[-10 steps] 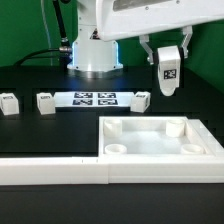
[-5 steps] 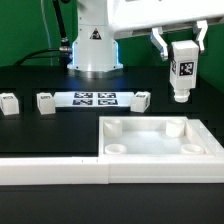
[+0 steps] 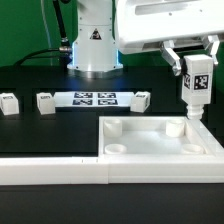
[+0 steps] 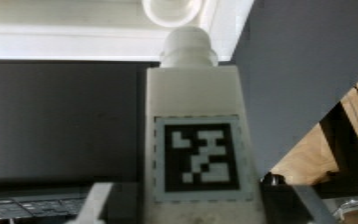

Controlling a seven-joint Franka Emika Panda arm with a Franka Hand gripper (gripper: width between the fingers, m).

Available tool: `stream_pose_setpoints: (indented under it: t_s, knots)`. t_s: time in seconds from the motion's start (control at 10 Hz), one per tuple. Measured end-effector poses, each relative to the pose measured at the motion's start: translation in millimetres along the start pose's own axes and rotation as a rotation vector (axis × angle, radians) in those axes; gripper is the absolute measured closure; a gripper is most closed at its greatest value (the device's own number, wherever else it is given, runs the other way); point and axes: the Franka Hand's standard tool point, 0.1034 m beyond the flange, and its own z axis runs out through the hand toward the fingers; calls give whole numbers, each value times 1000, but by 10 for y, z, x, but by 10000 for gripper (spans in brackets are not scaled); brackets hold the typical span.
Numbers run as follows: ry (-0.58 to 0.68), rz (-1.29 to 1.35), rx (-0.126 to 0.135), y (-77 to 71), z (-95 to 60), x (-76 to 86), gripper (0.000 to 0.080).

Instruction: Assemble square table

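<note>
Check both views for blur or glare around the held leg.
Exterior view: even light, leg and gripper sharp, white table top low in contrast. Wrist view: leg's tag soft but legible; the socket beyond is overexposed and blurred.

The marker board [image 3: 95, 99] is white and bears two rows of black-and-white square tags. The work surface [image 3: 40, 130] under it is matt black. Three loose legs [image 3: 45, 101], in line with the marker board, are white with small black tag marks. The lifted leg [image 3: 195, 85], above and to the exterior view's right of the marker board, is white. Its tag [image 4: 199, 157] is a black square with a blocky white pattern inside a white frame. The square table top [image 3: 160, 140], in front of the marker board, is plain white all over, as is the border rail [image 3: 50, 170]. Behind the marker board, the robot base [image 3: 93, 45] is white with a black triangle mark, and the backdrop [image 3: 30, 30] is green.
</note>
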Motion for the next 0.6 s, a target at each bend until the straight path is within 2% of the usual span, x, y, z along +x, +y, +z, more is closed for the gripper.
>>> stream_pose_setpoints:
  t_s: [0.6]
  knots:
    - [-2, -14, -5, 39, 30, -6, 509]
